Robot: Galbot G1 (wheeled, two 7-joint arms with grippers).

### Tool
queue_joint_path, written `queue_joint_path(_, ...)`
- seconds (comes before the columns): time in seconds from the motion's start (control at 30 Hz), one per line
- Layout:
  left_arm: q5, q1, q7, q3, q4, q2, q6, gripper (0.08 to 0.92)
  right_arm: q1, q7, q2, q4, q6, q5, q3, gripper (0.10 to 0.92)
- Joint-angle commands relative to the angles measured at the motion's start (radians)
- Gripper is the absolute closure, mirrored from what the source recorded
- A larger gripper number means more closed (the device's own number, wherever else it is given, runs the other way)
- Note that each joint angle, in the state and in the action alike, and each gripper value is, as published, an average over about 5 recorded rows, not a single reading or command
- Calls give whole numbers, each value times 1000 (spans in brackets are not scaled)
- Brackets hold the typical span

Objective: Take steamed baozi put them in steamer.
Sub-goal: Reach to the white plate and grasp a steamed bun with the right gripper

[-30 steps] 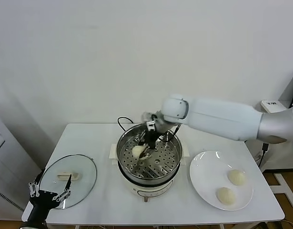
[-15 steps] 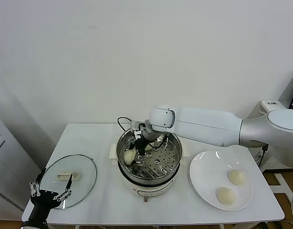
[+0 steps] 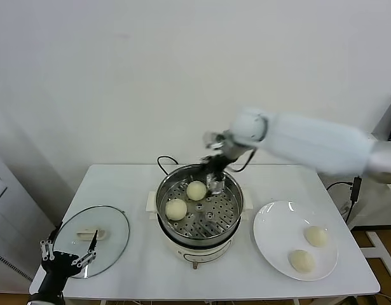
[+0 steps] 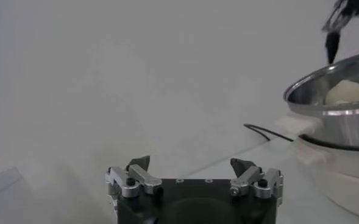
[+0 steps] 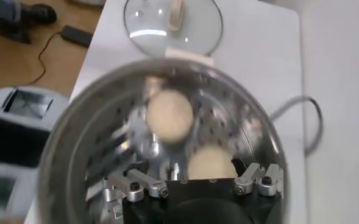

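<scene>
Left gripper [image 3: 67, 259]: parked at the table's [image 3: 138, 267] near left corner, by the glass lid [image 3: 91, 239]; fingers spread wide, holding nothing.
White plate [image 3: 271, 229]: near right of table, carrying two steamed baozi [image 3: 301, 260], [image 3: 316, 236].
Steamer [image 3: 199, 244]: centre of table; two more baozi [image 3: 176, 209], [image 3: 196, 190] rest on its perforated tray, left half.
Right gripper [image 3: 213, 170]: above the steamer's far rim, fingers apart and empty, clear of the buns.
</scene>
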Motion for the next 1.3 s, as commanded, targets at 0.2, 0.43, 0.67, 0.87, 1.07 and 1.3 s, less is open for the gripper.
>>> queue_joint_path(0.2,22,-5,0,17,-6,-12,2,177,-245,-209,-456,84,214,-424,153,203)
queue_joint_path(0.43,25,7,-1,12,-14,-17,1,177,-650,-194,-483,97,262,-599,416,203)
queue_joint_path(0.67,45,15,-1,18,-8,-30,-6,177,-744,-182,-473,95,266,-632,439,203)
queue_joint_path(0.87,52,19,-1,17,-10,-32,-6,177,-767,-175,-440,74,258,-640,435,203)
queue_joint_path(1.07,50,28,-1,10,-8,-32,-11,177,-778,-156,-407,43,257,-654,431,203)
queue_joint_path(1.3,51,31,0,9,-8,-36,-14,177,-777,-127,-382,34,259,-669,421,203)
